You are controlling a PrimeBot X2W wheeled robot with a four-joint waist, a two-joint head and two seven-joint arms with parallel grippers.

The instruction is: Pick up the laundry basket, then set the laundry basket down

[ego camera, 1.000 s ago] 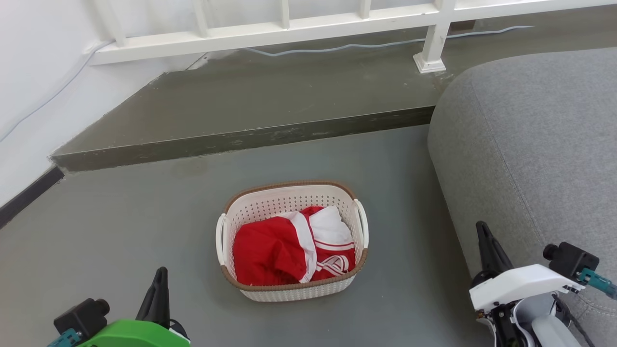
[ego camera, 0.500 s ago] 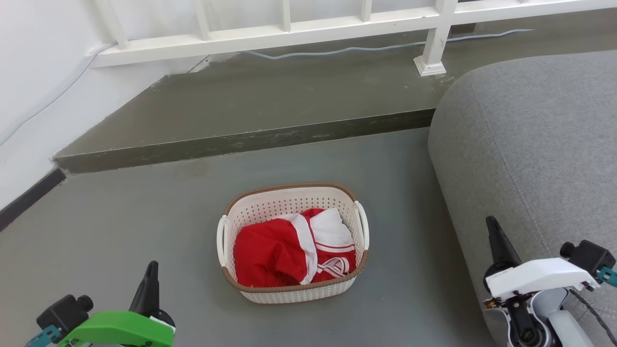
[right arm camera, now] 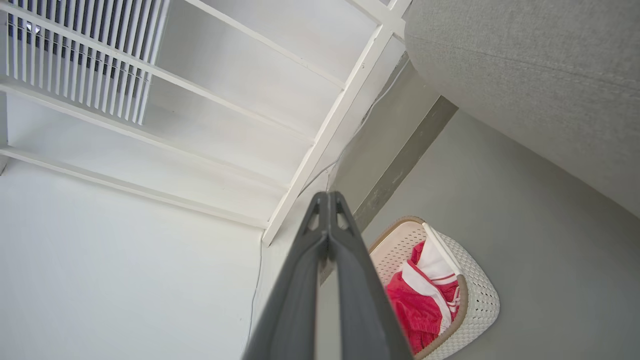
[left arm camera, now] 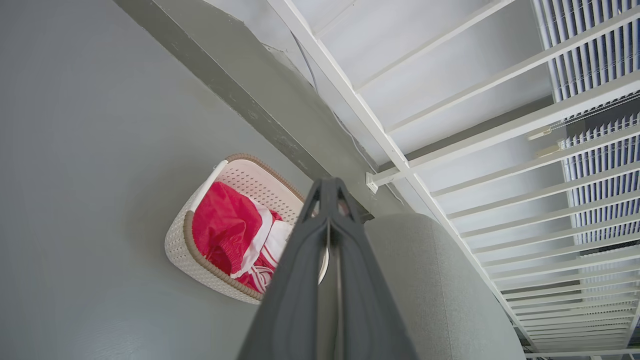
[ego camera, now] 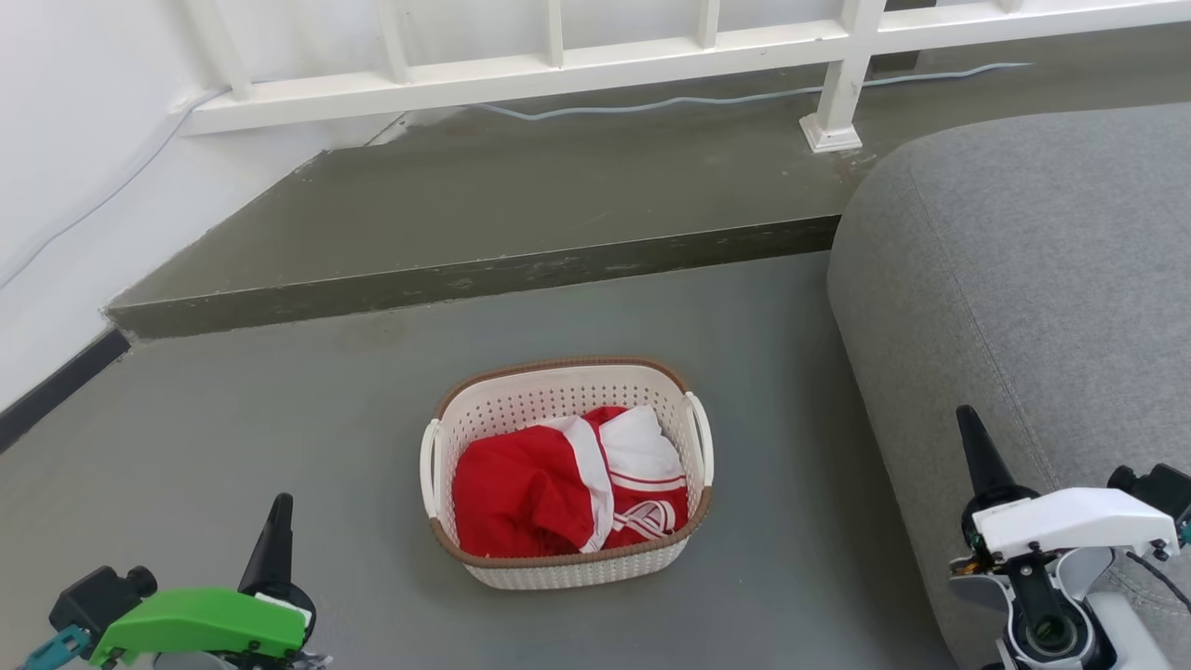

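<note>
Grey sofa (ego camera: 1023,279) at rt, raised step (ego camera: 484,272) w/ white railing (ego camera: 558,67) & cable (ego camera: 689,99) behind.

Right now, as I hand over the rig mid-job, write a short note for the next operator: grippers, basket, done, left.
Left gripper: shut, empty, low on the basket's left, clear of it.
Right gripper: shut, empty, in front of the grey sofa.
Laundry basket: upright on the floor, red-and-white clothing inside, untouched.
Done: nothing held; whether a lift has already happened cannot be told.
Left: if not lifted, probably open both grippers, take the side handles, lift, set down.
</note>
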